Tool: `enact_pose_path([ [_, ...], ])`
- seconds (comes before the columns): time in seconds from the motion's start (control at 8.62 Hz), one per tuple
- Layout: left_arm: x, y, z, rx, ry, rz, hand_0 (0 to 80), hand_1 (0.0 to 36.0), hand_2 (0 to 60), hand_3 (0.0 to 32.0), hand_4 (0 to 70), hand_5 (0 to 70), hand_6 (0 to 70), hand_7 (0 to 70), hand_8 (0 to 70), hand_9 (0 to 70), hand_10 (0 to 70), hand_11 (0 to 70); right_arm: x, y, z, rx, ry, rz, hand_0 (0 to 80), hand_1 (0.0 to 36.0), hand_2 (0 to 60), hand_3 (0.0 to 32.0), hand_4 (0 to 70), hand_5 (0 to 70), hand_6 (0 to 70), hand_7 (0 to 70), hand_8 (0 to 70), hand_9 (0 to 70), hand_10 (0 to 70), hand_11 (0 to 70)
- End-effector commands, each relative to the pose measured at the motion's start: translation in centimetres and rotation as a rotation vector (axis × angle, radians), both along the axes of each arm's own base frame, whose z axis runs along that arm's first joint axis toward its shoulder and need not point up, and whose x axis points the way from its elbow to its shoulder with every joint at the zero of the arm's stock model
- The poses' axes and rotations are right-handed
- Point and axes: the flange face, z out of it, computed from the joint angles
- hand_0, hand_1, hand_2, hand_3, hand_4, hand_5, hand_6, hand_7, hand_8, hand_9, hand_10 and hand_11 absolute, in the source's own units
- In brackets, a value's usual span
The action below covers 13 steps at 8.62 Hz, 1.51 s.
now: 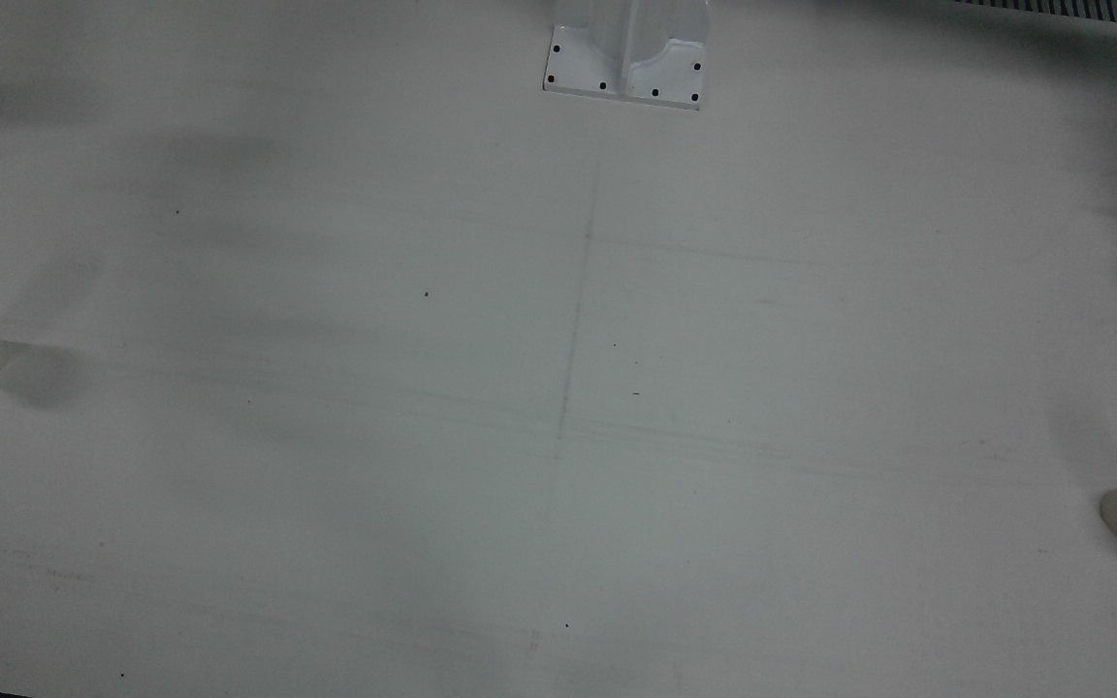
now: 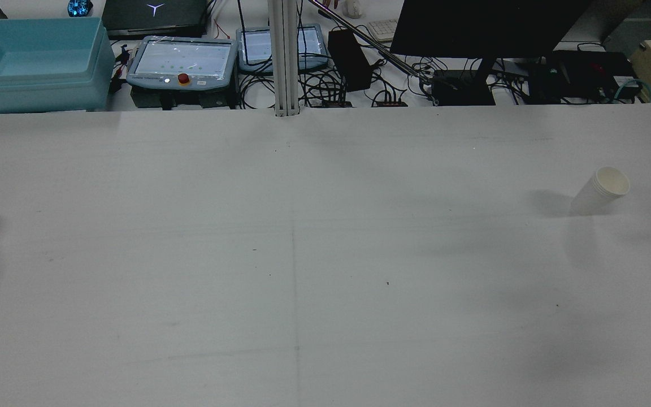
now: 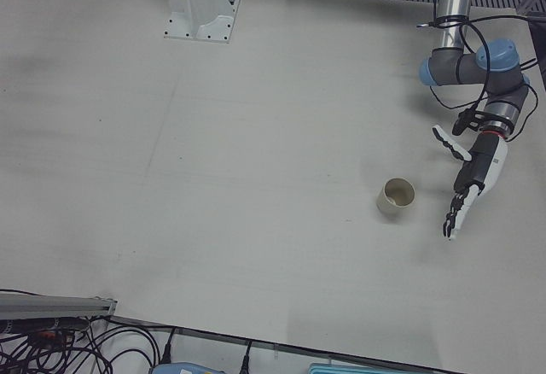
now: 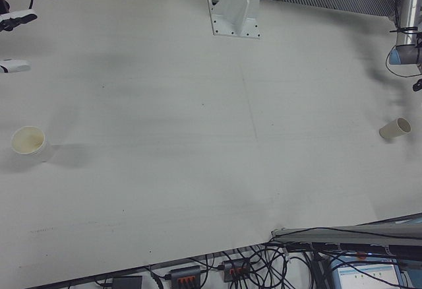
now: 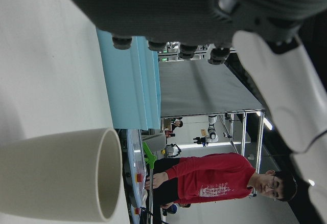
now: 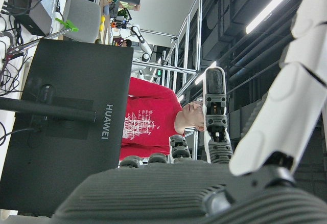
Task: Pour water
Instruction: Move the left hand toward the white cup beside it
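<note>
Paper is what you are dealing with: two thin-walled cups, light and easy to crush or tip. The left-side paper cup stands upright just beside your left hand, whose fingers are spread and hold nothing. The right-side paper cup, which looks like a nested stack, stands well apart across the table. Your right hand is barely in frame; its fingers are partly open and hold nothing. Take each cup around mid-wall, gently, below the rim.

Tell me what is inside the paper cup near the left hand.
The cup stands upright and open; its inside looks pale, with no visible object. Whether it holds water cannot be told. The left hand hangs beside it, apart.
</note>
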Motion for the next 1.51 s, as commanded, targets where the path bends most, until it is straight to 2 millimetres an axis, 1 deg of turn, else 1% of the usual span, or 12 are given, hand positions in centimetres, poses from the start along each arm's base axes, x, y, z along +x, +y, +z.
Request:
enact_pose_path([
  [0.0,-1.3,2.7,-2.4,-0.036,0.022,-0.001,45.0,0.8,0.0,8.2,13.7,0.0,0.0,7.3,0.0,0.0,0.2,0.9,0.7,1.9,0.9,-0.08,0.017,-0.002,47.0,10.0,11.2,0.0,30.3,23.6,5.7,10.8,0.1,0.7,0.0,0.0],
  [0.12,-2.3,5.3,-0.9,-0.07,0.004,-0.002,43.0,0.0,0.0,4.0,16.9,0.0,0.0,7.9,0.0,0.1,2.0,3.7,0.7,2.0,0.5,-0.073,0.017,-0.006,46.8,9.8,9.6,0.0,26.2,22.7,5.0,10.2,0.0,0.6,0.0,0.0],
  [0.23,-3.3,7.7,0.4,-0.089,-0.004,-0.004,42.6,0.0,0.0,4.0,17.4,0.0,0.0,7.9,0.0,0.1,1.9,3.4,0.9,3.3,1.3,-0.089,0.022,-0.012,47.0,10.1,6.2,0.8,15.4,21.2,2.9,9.9,0.0,0.5,0.0,0.0],
  [0.35,-3.7,7.8,0.3,-0.07,-0.01,-0.03,41.3,0.0,0.0,3.0,18.2,0.0,0.0,8.1,0.0,0.2,2.6,4.3,0.5,3.4,1.3,-0.093,0.011,-0.027,46.8,10.4,6.4,2.0,12.9,21.3,1.4,9.5,0.0,0.5,0.0,0.0],
  [0.46,-3.5,7.0,-0.2,-0.028,-0.051,-0.085,41.1,0.0,0.0,3.2,17.9,0.0,0.0,8.1,0.0,0.2,2.7,4.5,0.4,3.6,1.1,-0.099,-0.014,-0.04,47.0,10.3,5.8,0.6,13.5,20.9,0.4,8.6,0.0,0.3,0.0,0.0],
  [0.58,-2.7,5.2,-2.4,0.112,-0.156,-0.131,42.3,0.0,0.0,0.0,18.5,0.0,0.0,7.9,0.0,0.1,2.8,4.6,0.7,4.3,1.9,-0.134,-0.04,-0.04,47.6,11.9,12.4,0.0,23.3,24.6,4.6,14.7,0.1,1.5,0.0,0.0],
  [0.81,1.0,3.8,-3.6,0.171,-0.252,-0.095,45.9,3.5,0.0,0.0,17.6,0.0,0.0,8.3,0.0,0.2,2.5,4.6,0.5,4.2,1.8,-0.137,-0.045,-0.052,48.7,14.3,22.9,0.0,39.9,33.9,11.5,25.7,1.3,3.7,0.0,0.7],
  [0.93,1.9,2.5,-3.9,0.169,-0.279,-0.092,46.9,5.5,0.0,0.0,17.7,0.0,0.0,8.8,0.0,0.3,2.2,4.3,0.5,4.2,1.7,-0.136,-0.049,-0.053,48.3,13.2,24.8,0.0,49.8,35.6,15.7,29.9,2.1,4.5,0.9,1.9],
  [1.04,4.0,0.4,-3.0,0.163,-0.284,-0.063,46.9,6.3,0.0,0.0,17.9,0.0,0.0,9.1,0.0,0.4,6.4,10.6,0.5,4.1,1.6,-0.135,-0.053,-0.052,48.3,13.1,23.0,0.0,47.9,34.7,13.9,28.5,1.7,4.3,0.7,1.6],
  [1.16,3.8,0.8,-0.3,0.152,-0.296,-0.065,46.2,4.7,0.0,0.0,17.5,0.0,0.0,8.0,0.0,0.2,7.3,11.7,0.8,4.5,1.8,-0.142,-0.062,-0.052,48.4,13.3,22.7,0.0,47.5,34.8,13.5,28.0,1.7,4.2,0.3,1.2],
  [1.28,3.2,1.7,1.7,0.137,-0.305,-0.067,46.0,4.5,0.0,0.0,15.5,0.0,0.0,6.6,0.0,0.0,5.6,9.3,1.2,4.9,2.0,-0.148,-0.088,-0.052,48.6,13.2,24.1,0.0,52.7,36.6,15.9,30.1,2.1,4.6,0.3,1.0],
  [1.39,2.9,2.3,3.0,0.143,-0.32,-0.071,46.7,6.8,0.0,0.6,12.1,0.0,0.0,5.5,0.0,0.0,6.4,10.7,1.3,5.0,1.9,-0.147,-0.094,-0.054,48.7,13.4,23.3,0.0,52.3,36.3,15.3,29.5,2.0,4.5,0.0,0.2],
])
